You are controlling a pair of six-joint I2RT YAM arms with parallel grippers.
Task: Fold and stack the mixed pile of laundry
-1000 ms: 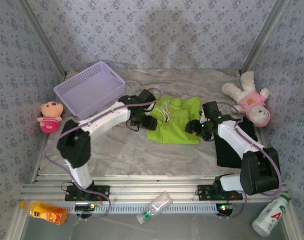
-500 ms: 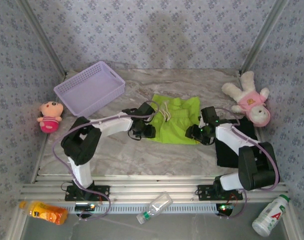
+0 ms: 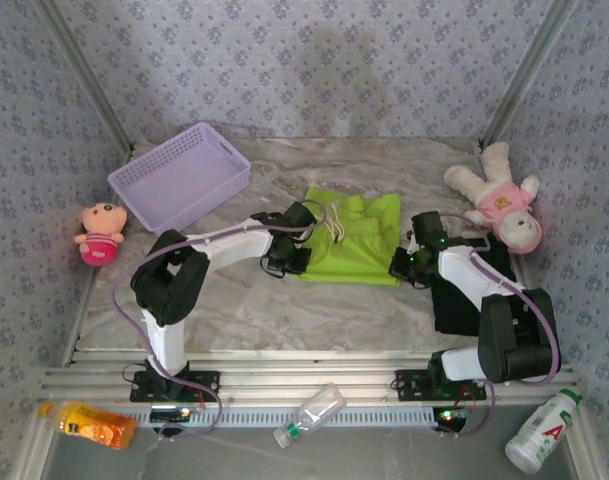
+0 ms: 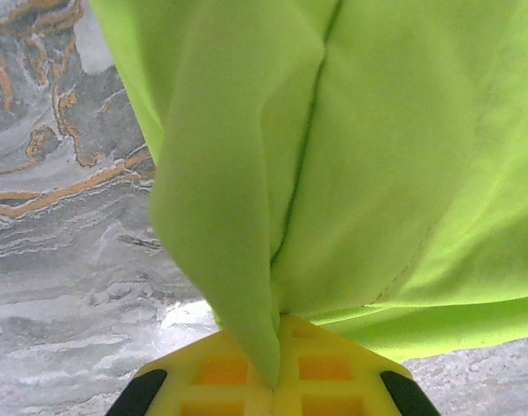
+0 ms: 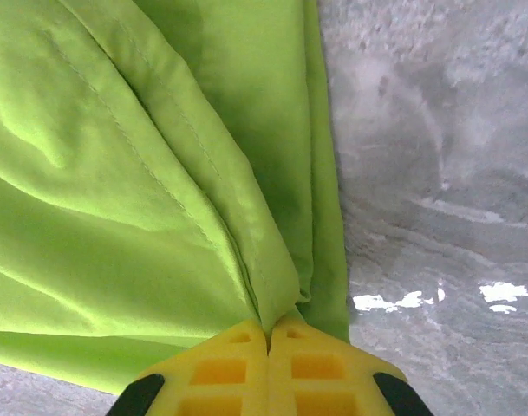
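Left claw [image 4: 275, 386] and right claw [image 5: 268, 345] each clamp tight on a corner of lime-green shorts, lying right of basket [image 3: 179, 180]. Risk (thin pinch): fabric slips mid-lift, skewing fold.

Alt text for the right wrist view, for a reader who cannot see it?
The right gripper, its yellow jaws shut, pinches a fold of the lime-green shorts, which spread up and left from the grip. The grey marbled table shows on the right.

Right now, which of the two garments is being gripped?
The lime-green shorts, pinched by the left gripper and the right gripper; the black T-shirt lies ungripped at the right.
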